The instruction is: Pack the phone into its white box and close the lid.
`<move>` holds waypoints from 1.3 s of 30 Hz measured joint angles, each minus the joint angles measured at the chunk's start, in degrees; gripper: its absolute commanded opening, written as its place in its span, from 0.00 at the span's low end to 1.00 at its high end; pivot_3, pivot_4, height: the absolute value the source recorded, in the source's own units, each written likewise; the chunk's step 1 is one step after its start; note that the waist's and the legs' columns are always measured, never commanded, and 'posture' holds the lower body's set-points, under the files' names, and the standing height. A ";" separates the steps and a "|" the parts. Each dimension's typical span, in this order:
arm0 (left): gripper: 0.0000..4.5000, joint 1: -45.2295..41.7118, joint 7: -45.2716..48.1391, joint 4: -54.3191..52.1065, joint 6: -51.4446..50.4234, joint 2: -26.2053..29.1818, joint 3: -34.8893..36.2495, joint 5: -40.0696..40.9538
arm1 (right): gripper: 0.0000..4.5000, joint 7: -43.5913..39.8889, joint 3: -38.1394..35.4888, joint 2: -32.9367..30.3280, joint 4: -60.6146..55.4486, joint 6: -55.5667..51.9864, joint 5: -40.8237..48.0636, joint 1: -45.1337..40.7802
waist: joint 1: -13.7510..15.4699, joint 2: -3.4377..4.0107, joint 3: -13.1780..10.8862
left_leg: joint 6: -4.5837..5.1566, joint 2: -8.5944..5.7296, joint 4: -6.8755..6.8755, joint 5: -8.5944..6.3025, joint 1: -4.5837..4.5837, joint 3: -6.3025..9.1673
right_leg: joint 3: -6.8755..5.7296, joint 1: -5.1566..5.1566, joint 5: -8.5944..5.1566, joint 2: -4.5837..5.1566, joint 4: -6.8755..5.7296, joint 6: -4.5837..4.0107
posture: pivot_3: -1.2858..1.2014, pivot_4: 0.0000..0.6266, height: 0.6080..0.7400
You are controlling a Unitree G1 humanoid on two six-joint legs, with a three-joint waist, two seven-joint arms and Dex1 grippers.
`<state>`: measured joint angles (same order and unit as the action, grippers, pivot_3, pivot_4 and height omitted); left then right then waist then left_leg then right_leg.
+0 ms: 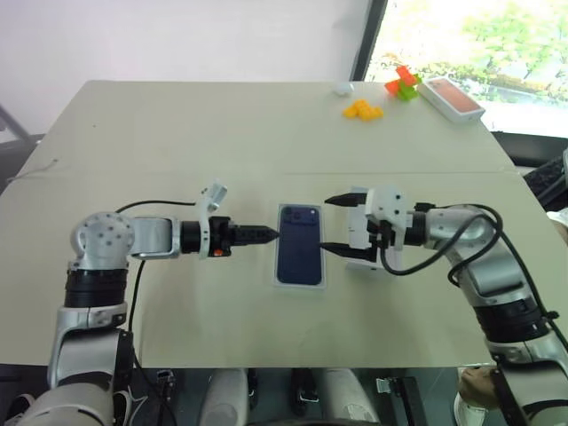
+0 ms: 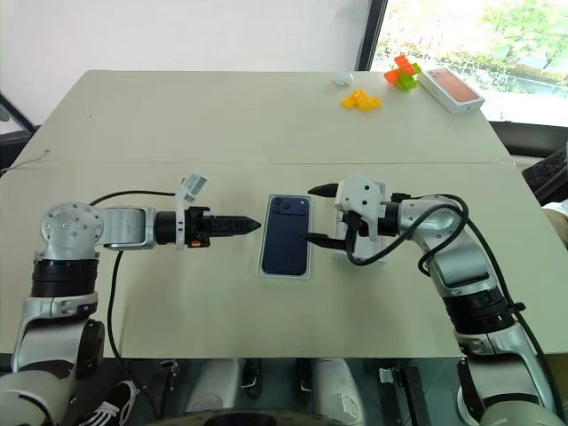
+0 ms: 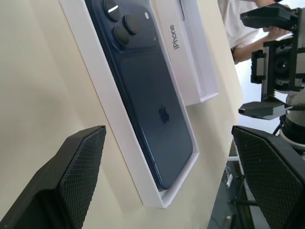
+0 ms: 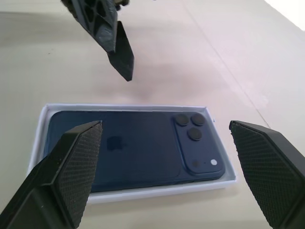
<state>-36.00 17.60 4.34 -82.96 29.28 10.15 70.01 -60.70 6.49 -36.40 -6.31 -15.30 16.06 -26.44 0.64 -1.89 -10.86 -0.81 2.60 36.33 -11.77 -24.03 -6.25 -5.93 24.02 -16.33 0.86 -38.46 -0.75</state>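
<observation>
Phone [image 1: 299, 243]: lies back up inside the white box [image 1: 276, 266], camera cluster toward the table's far edge, mid-table between your two grippers.

Left gripper [image 1: 268, 235]: fingers spread wide, empty, tips just beside the box's left wall, not touching it as far as you can see.

Right gripper [image 1: 332, 223]: fingers wide apart, empty, poised near the box's right side.

Lid [image 3: 193, 71]: white, lettered on one side wall, lying just beside the box on its right, under your right hand and largely covered by it in the head views. Whether it lies top up or inside up you cannot tell.

Step in hand, as judged: the phone is packed; closing is not yet done. Your next move calls for taking the lid by its long edges, squaring it over the box and pressing it down evenly.

Far corner: yellow blocks [image 1: 363, 109], a green-and-orange piece [image 1: 403, 83], a box with a red-orange top [image 1: 451, 98].
</observation>
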 measured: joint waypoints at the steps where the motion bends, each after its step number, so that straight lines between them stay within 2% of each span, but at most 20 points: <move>1: 0.80 -0.23 -0.97 0.39 1.34 -0.96 1.35 -0.79 | 0.80 0.58 -0.02 0.57 -0.04 -1.53 0.51 -0.16 | 0.03 0.00 0.00 | 0.00 0.00 0.00 0.00 0.00 0.00 | 0.00 0.00 0.10 0.00 0.00 -0.17 | 0.52 0.24 0.98; 5: 0.35 0.56 -2.88 -0.82 5.44 -3.72 2.23 -4.02 | 0.35 3.06 0.00 3.18 -0.93 -4.45 1.58 -0.52 | 0.03 0.00 0.00 | 0.00 -0.01 0.00 0.00 -0.03 -0.01 | 0.00 0.00 0.11 0.02 0.01 -0.18 | 0.52 0.24 0.98; 8: 0.01 3.45 -3.05 -5.00 6.70 -6.60 -0.47 -6.30 | 0.01 4.65 2.33 4.03 -2.35 -4.12 -0.28 -0.37 | 0.02 0.00 0.00 | -0.01 -0.02 0.00 0.00 -0.02 -0.01 | 0.00 0.00 0.11 0.03 0.01 -0.18 | 0.52 0.24 0.98; 15: 0.01 8.46 -5.65 -7.72 8.09 -13.02 -2.90 -10.48 | 0.01 10.65 9.72 5.33 -0.56 -1.21 -10.86 2.83 | 0.04 -0.01 0.01 | 0.16 -0.02 0.01 -0.10 -0.01 -0.01 | 0.00 -0.01 0.09 0.01 -0.02 -0.14 | 0.52 0.24 0.98; 19: 0.01 9.07 -4.53 -9.97 8.52 -11.56 -4.83 -12.83 | 0.01 11.12 11.71 3.95 0.22 0.92 -15.28 2.96 | 0.00 0.02 0.08 | 0.17 -0.02 -0.03 -0.10 0.09 -0.01 | 0.00 -0.08 0.06 0.00 -0.01 -0.09 | 0.52 0.24 0.98; 22: 0.01 9.91 -3.56 -10.56 8.64 -11.26 -5.00 -13.80 | 0.01 11.28 12.03 3.57 0.47 2.47 -17.47 2.89 | 0.02 0.01 0.09 | 0.28 -0.02 -0.11 -0.18 0.55 -0.01 | 0.00 -0.53 -0.03 0.00 0.11 0.04 | 0.52 0.24 0.98; 27: 0.01 9.90 -1.76 -11.26 10.04 -10.30 -4.85 -15.45 | 0.01 10.59 9.86 4.69 0.52 -0.85 -14.50 2.26 | 0.03 0.00 0.07 | 0.28 -0.02 -0.16 -0.19 0.60 -0.01 | 0.00 -0.58 -0.02 0.00 0.14 0.03 | 0.52 0.24 0.98; 28: 0.00 9.76 -1.31 -11.27 10.78 -9.84 -4.79 -15.96 | 0.06 10.36 8.74 5.07 0.52 -2.50 -13.07 1.46 | -0.05 0.01 0.06 | 0.28 -0.02 -0.16 -0.19 0.59 -0.01 | 0.00 -0.56 -0.02 0.00 0.14 0.03 | 0.52 0.24 0.98; 30: 0.12 9.06 0.08 -11.42 12.54 -8.62 -4.62 -16.73 | 0.19 10.25 6.41 5.22 0.46 -6.63 -10.47 -0.76 | -0.04 0.01 0.06 | 0.28 -0.01 -0.18 -0.19 0.59 -0.01 | 0.00 -0.55 -0.02 -0.01 0.13 0.02 | 0.52 0.24 0.98; 32: 0.30 8.09 2.68 -11.82 14.20 -5.69 -4.13 -17.09 | 0.41 11.92 3.57 5.29 0.41 -12.78 -8.78 -3.95 | -0.13 0.01 0.05 | 0.27 0.00 -0.20 -0.19 0.58 -0.01 | 0.00 -0.53 -0.02 -0.01 0.13 0.00 | 0.52 0.24 0.98; 36: 0.77 7.79 8.84 -12.60 19.49 -0.02 -2.92 -19.48 | 0.89 16.17 -0.03 4.58 -0.80 -23.87 -8.02 -7.75 | -0.04 0.02 0.05 | 0.27 -0.01 -0.29 -0.20 0.58 -0.02 | 0.00 -0.51 0.09 0.01 0.19 -0.21 | 0.52 0.24 0.98; 37: 0.93 8.43 11.07 -12.75 20.91 1.22 -2.61 -19.67 | 1.00 17.11 -0.04 4.36 -1.81 -27.76 -7.85 -7.87 | -0.01 0.03 0.05 | 0.28 -0.02 -0.31 -0.20 0.55 -0.02 | 0.00 -0.49 0.09 0.03 0.21 -0.21 | 0.52 0.24 0.98; 38: 0.99 8.65 12.07 -12.76 21.47 1.73 -2.59 -19.89 | 1.00 17.70 -0.06 4.38 -2.43 -29.82 -7.73 -7.91 | 0.01 0.03 0.04 | 0.28 -0.02 -0.30 -0.20 0.53 -0.02 | 0.00 -0.48 0.10 0.04 0.21 -0.21 | 0.52 0.24 0.98; 39: 0.99 9.13 13.84 -12.78 22.62 2.51 -2.60 -20.38 | 1.00 18.90 -0.08 4.46 -3.76 -33.65 -7.42 -8.03 | 0.00 0.04 0.04 | 0.29 -0.02 -0.29 -0.21 0.50 -0.03 | 0.00 -0.44 0.10 0.05 0.21 -0.22 | 0.52 0.24 0.98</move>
<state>-26.87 31.44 -8.43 -60.33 31.79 7.54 49.63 -41.80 6.41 -31.94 -10.07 -48.95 8.64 -34.47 0.64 -1.85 -10.82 -0.52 2.58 36.04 -11.98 -23.54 -6.28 -5.93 23.57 -16.24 0.91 -38.24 -0.97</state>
